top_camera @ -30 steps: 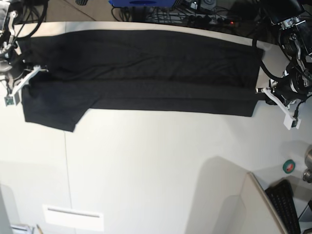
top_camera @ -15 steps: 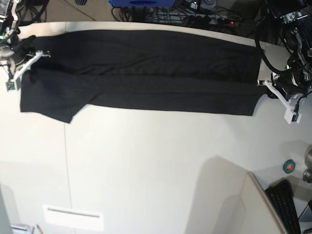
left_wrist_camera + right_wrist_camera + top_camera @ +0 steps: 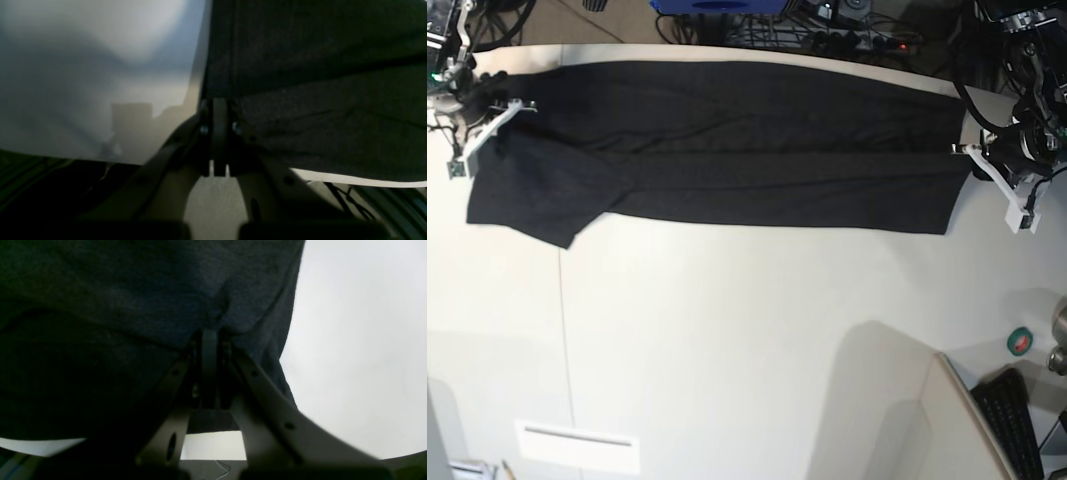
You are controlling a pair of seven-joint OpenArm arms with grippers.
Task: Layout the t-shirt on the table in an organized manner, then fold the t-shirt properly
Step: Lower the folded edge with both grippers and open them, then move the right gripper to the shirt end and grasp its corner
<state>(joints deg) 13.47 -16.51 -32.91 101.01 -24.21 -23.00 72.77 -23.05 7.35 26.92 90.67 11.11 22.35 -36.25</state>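
Both my tools pinch the t-shirt's ends.
My left tool (image 3: 962, 152) and right tool (image 3: 515, 106) are clamped on the black t-shirt (image 3: 727, 150), stretched lengthwise along the counter's (image 3: 747, 340) far side.

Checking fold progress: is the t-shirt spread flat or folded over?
Folded over lengthwise: the t-shirt shows a layered edge along its middle, lying as a long band on the table.
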